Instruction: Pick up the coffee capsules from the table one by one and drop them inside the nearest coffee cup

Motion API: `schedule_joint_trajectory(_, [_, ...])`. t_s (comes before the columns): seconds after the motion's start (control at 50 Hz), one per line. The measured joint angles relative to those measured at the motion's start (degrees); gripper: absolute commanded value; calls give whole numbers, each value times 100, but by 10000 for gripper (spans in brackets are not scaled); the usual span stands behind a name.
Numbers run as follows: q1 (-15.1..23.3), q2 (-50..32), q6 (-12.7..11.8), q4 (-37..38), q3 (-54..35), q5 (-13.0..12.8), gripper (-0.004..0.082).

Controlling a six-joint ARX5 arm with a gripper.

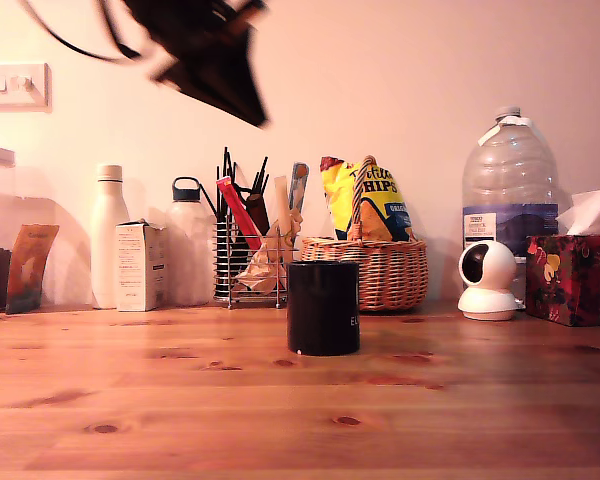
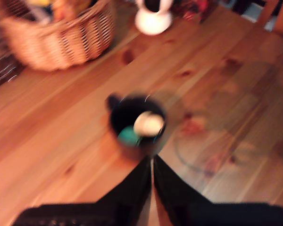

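The black coffee cup [image 1: 323,307] stands upright near the middle of the wooden table [image 1: 280,420]. In the wrist view the cup [image 2: 132,149] lies just beyond my fingertips. Inside it rests one coffee capsule [image 2: 148,123] with its cream top showing, beside a small teal object [image 2: 129,135]. My gripper [image 2: 151,161] is shut, its two black fingers pressed together with nothing between them. In the exterior view the gripper [image 1: 255,112] is a blurred dark shape high above the table, up and towards that view's left of the cup. No capsule shows on the table itself.
Behind the cup stands a wicker basket [image 1: 380,270] holding a chips bag. A white camera [image 1: 487,282], a tissue box [image 1: 575,278] and a large water bottle [image 1: 510,190] fill the exterior view's right. A utensil rack [image 1: 250,265], white bottles [image 1: 108,235] and a carton [image 1: 140,265] line the back left.
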Motion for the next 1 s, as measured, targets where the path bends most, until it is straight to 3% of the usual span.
schedule_joint_trajectory(0.16, [372,-684,-168,555,-1014,-44,-24])
schedule_joint_trajectory(0.26, [638,-1027,-404,841,-1591,-46,-24])
schedule_joint_trajectory(0.36, [901,-1344,-446,1115,-2109,-72,-24])
schedule_joint_trajectory(0.58, [1416,-2033,-621,2009,-3230,-341,-24])
schedule_joint_trajectory(0.6, [1460,-2090,-726,2079,-3322,-361,-24])
schedule_joint_trajectory(0.66, [1589,-2321,-726,2304,-3659,-404,-24])
schedule_joint_trajectory(0.68, [1628,-2402,-859,2365,-3770,-422,-24])
schedule_joint_trajectory(1.0, [1766,-4358,-1158,3064,-5643,-688,-24])
